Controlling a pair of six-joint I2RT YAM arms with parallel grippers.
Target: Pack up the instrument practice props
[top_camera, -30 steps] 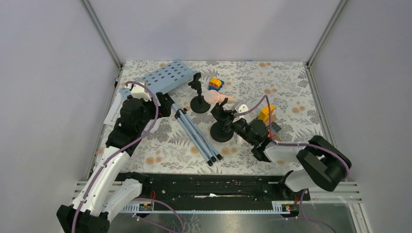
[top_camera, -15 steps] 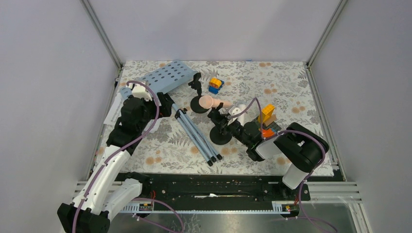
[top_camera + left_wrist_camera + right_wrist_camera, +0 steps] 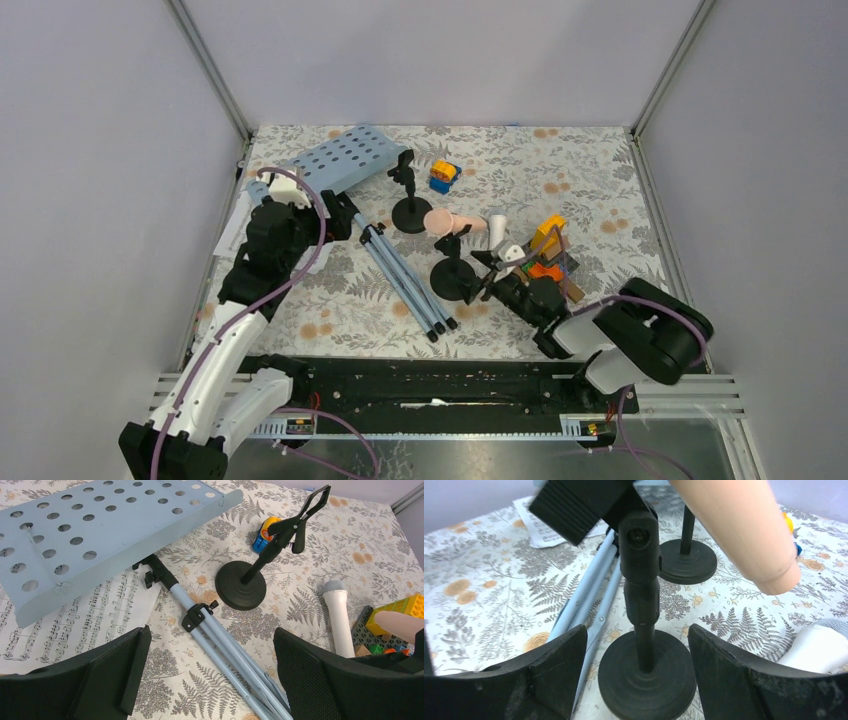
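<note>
The light-blue music rack (image 3: 342, 160) (image 3: 100, 530) lies tipped at the back left, its folded tripod legs (image 3: 405, 280) (image 3: 235, 660) stretched across the cloth. Sheet-music pages (image 3: 95, 617) lie under it. My left gripper (image 3: 345, 218) (image 3: 210, 675) hangs open above the legs, holding nothing. One black mic holder (image 3: 410, 212) (image 3: 242, 585) stands at the back. The nearer mic holder (image 3: 457, 280) (image 3: 646, 677) carries the pink microphone (image 3: 450, 220) (image 3: 744, 530) at its top. My right gripper (image 3: 482, 283) (image 3: 636, 650) is open, a finger on each side of that holder's stem, apart from it. The white microphone (image 3: 497, 228) (image 3: 337, 615) lies beside it.
Colourful toy blocks (image 3: 443, 175) sit at the back centre, and more toy blocks (image 3: 552, 255) are piled on a dark plate just right of my right gripper. Grey walls close in the floral cloth on three sides.
My right gripper has opened off the nearer mic holder's stem and drawn back toward the near right. The pink microphone has swung slightly right. The left arm has stayed still.
</note>
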